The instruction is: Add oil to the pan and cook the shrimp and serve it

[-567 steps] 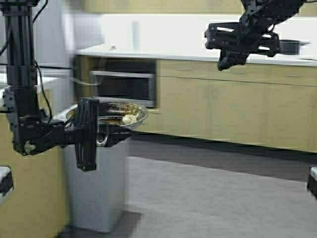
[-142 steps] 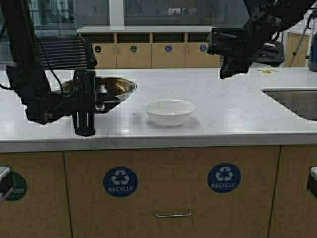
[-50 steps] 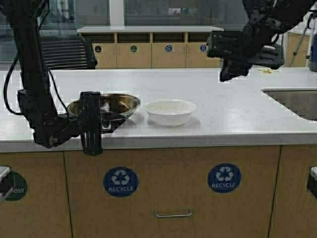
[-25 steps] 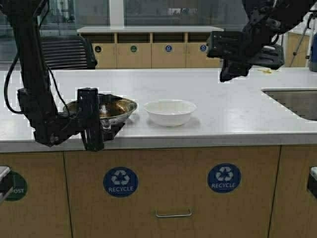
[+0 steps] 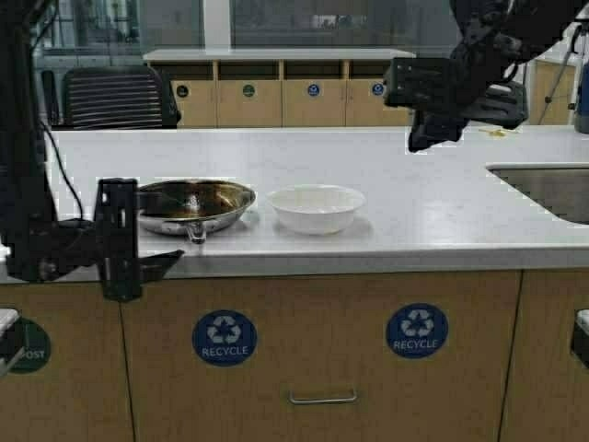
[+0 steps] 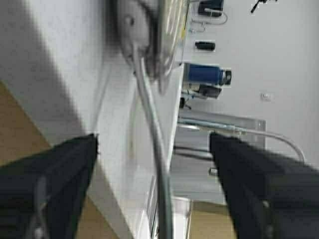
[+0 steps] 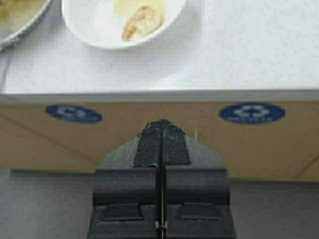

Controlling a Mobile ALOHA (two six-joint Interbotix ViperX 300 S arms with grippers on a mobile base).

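Observation:
The steel pan [image 5: 195, 203] sits on the white counter [image 5: 414, 207], its stub handle [image 5: 195, 232] pointing toward the front edge. My left gripper [image 5: 170, 260] hangs open just off that edge, left of the handle. In the left wrist view the thin handle [image 6: 152, 129] runs between the spread fingers [image 6: 55, 169] untouched, and the gripper [image 6: 153, 142] holds nothing. The shrimp [image 7: 143, 20] lies in the white bowl [image 5: 316, 208], next to the pan. My right gripper [image 5: 425, 124] is shut and empty, high above the counter; its closed tips [image 7: 160, 125] show in the right wrist view. The oil is out of view.
A sink [image 5: 543, 189] is sunk into the counter at the right. A blue bottle [image 5: 582, 97] stands at the far right. A black chair [image 5: 115, 97] and a row of bins are behind the counter. Cabinet doors with recycle labels [image 5: 224, 337] are below.
The robot drove from another spot to this counter. My left gripper lowered the pan onto the counter beside the bowl, let go and pulled back to the left. The right arm stayed still.

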